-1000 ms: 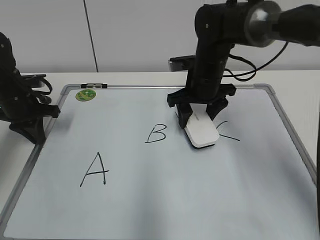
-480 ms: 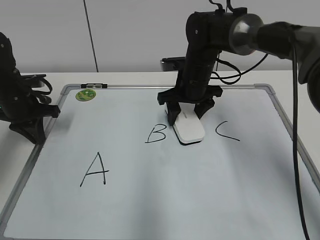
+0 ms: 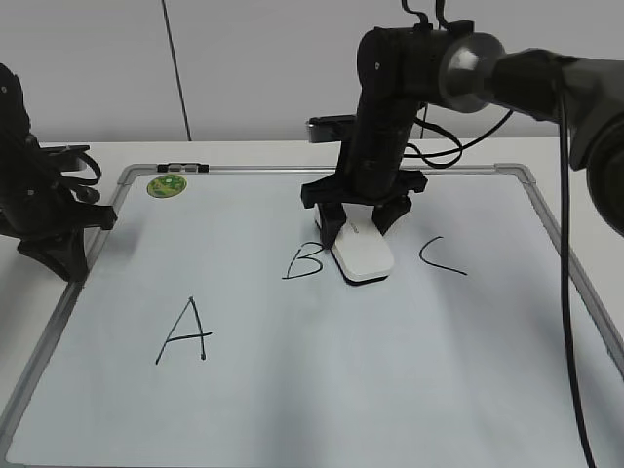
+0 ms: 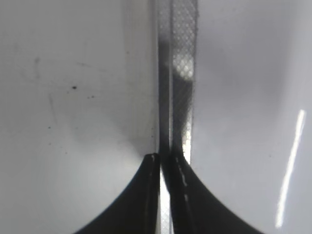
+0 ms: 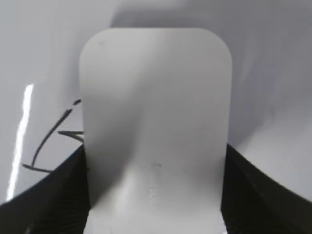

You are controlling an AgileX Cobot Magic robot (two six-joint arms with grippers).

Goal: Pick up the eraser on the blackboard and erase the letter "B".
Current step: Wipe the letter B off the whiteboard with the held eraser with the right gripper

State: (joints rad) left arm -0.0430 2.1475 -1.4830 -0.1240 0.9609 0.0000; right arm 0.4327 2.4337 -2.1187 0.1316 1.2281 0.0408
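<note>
My right gripper point(image 3: 357, 226) is shut on the white eraser point(image 3: 362, 255), which lies flat on the blackboard point(image 3: 390, 390). The eraser's left edge touches the right side of the letter "B" point(image 3: 303, 261). In the right wrist view the eraser point(image 5: 156, 122) fills the frame between my two dark fingers, with part of the "B" point(image 5: 53, 141) showing at its left. My left gripper point(image 3: 58, 244) rests at the board's left edge, jaws shut point(image 4: 163, 158) over the grey frame point(image 4: 178, 73).
The letter "A" point(image 3: 185, 331) is at the front left and the "C" point(image 3: 441, 255) is right of the eraser. A round green magnet point(image 3: 167, 184) sits at the board's back left corner. A black clip point(image 3: 183, 168) sits on the top frame.
My right gripper has slid the eraser leftward across the board, from the left edge of the "C" to the right edge of the "B". The left arm has not moved.
</note>
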